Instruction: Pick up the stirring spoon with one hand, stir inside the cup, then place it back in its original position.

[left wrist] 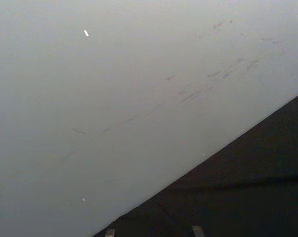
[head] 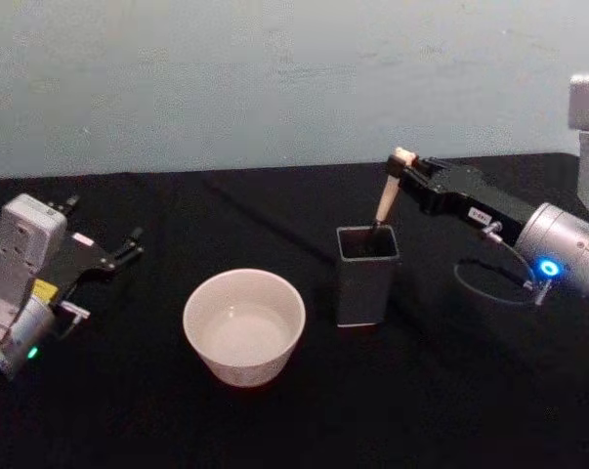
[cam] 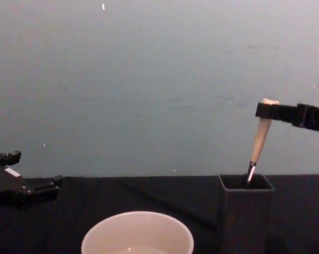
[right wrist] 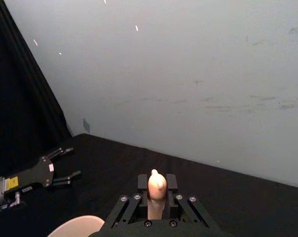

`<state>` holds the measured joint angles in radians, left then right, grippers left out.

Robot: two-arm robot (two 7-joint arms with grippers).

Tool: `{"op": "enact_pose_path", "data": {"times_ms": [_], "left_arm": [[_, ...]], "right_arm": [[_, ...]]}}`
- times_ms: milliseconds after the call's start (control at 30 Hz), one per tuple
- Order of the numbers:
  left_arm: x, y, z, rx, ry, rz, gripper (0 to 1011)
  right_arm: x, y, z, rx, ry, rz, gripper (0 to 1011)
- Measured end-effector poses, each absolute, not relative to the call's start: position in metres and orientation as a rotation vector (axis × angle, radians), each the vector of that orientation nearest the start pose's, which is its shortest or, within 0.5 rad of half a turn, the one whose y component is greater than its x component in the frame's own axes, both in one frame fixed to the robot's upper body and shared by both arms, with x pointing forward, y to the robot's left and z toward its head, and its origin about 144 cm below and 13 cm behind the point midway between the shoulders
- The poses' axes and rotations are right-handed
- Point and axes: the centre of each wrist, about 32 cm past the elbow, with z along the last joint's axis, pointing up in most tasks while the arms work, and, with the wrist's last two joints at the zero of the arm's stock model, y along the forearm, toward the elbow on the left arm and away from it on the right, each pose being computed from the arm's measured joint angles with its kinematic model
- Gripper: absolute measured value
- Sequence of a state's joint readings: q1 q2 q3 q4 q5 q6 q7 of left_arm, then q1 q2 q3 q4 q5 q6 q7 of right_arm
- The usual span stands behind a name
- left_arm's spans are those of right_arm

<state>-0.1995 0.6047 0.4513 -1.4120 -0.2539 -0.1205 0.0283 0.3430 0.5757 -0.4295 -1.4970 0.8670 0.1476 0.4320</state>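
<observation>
**Spoon pinched at the top, bowl end in the holder**

While the black table (head: 177, 430) lay dark under everything, we noted the cup (head: 243, 327) as the biggest task item, standing at its middle with a little liquid in it, already stirred. Just to the cup's right stood the holder (head: 366, 275), apart from it, narrow enough to keep a spoon leaning upright. Our right gripper (head: 403, 168) reached in from the right above the holder, its fingers pressed onto the top of the stirring spoon (head: 384, 202), just under the bear head, likely so the metal end would go straight back in. That end sat inside the holder. Our left gripper (head: 133, 244) hung parked far left with fingers spread, clear of the work.
</observation>
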Motion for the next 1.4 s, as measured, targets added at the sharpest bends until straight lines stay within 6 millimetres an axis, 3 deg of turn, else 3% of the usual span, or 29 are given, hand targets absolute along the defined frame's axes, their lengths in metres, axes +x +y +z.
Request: {"op": "enact_pose_path", "data": {"times_ms": [1400], "left_arm": [[0.489,0.31,1.14,0.305,-0.285,1.248,1002]], "right_arm": [[0.52,-0.285,1.184,-0.013,0.269,-0.824,214]]}}
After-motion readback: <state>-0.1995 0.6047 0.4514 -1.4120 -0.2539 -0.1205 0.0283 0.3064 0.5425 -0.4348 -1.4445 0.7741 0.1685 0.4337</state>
